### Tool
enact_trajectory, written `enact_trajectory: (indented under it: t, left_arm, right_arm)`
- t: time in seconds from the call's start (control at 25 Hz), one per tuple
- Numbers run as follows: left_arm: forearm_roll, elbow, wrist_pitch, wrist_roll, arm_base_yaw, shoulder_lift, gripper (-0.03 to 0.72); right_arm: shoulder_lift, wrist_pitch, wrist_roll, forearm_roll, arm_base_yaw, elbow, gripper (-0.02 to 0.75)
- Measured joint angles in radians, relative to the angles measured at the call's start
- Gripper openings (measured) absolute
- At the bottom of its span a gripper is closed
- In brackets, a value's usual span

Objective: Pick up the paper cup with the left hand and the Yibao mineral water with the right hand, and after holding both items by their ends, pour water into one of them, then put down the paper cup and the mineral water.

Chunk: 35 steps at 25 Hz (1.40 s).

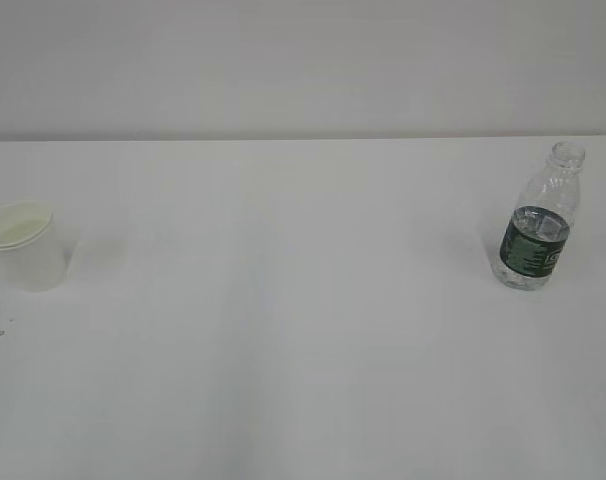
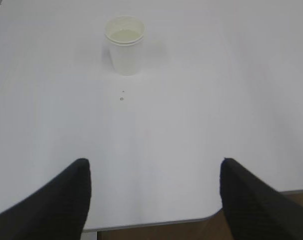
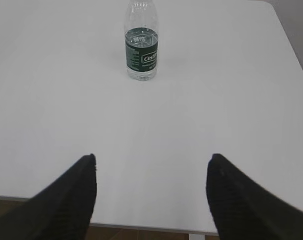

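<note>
Small white tapered paper cup (image 1: 23, 245) w/ rolled rim stands upright on the white tabletop (image 1: 303, 350), well apart from the bottle, far to its left in the exterior view. Looks like two cups nested, a double rim shows in the left wrist view (image 2: 124, 44); pale liquid seems to sit inside, can't be sure. Small clear ribbed plastic Yibao mineral water bottle (image 1: 539, 222) w/ dark green label, no cap, upright, water level abt at the label top (image 3: 141, 47).

Left claw (image 2: 154, 187): black fingers spread wide, nothing between them, hanging near the tabletop's front edge, well short of the cup. Right claw (image 3: 152, 182): same, fingers apart and empty, well short of the bottle, bottle roughly centred ahead of it.

Judgement: both items look set down, or not yet picked; can't tell which from here.

Risks if a claw goes in again:
- Cup is light and thin-walled; a hard squeeze crushes it, an off-centre push tips it, contents spill.
- If nested, outer cup may lift and inner slip.
- Bottle is uncapped; a nudge at the neck topples it, water runs over the tabletop.
- Thin ribbed plastic buckles under a tight grip, water could well up.
</note>
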Motion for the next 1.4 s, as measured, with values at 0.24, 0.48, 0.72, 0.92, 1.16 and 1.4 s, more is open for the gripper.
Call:
enact_trajectory:
  t: [0.24, 0.48, 0.72, 0.92, 1.16, 1.4]
  left_arm:
    - [0.0, 0.0, 0.0, 0.0, 0.0, 0.0, 0.583]
    - [0.0, 0.0, 0.0, 0.0, 0.0, 0.0, 0.572]
    - [0.0, 0.0, 0.0, 0.0, 0.0, 0.0, 0.564]
    - [0.0, 0.0, 0.0, 0.0, 0.0, 0.0, 0.562]
    - [0.0, 0.0, 0.0, 0.0, 0.0, 0.0, 0.554]
    - [0.0, 0.0, 0.0, 0.0, 0.0, 0.0, 0.547]
  right_arm:
    - [0.0, 0.0, 0.0, 0.0, 0.0, 0.0, 0.52]
    - [0.0, 0.0, 0.0, 0.0, 0.0, 0.0, 0.52]
    - [0.0, 0.0, 0.0, 0.0, 0.0, 0.0, 0.52]
    - [0.0, 0.0, 0.0, 0.0, 0.0, 0.0, 0.52]
    - [0.0, 0.0, 0.0, 0.0, -0.041, 0.0, 0.519]
    - [0.0, 0.0, 0.0, 0.0, -0.047, 0.0, 0.519]
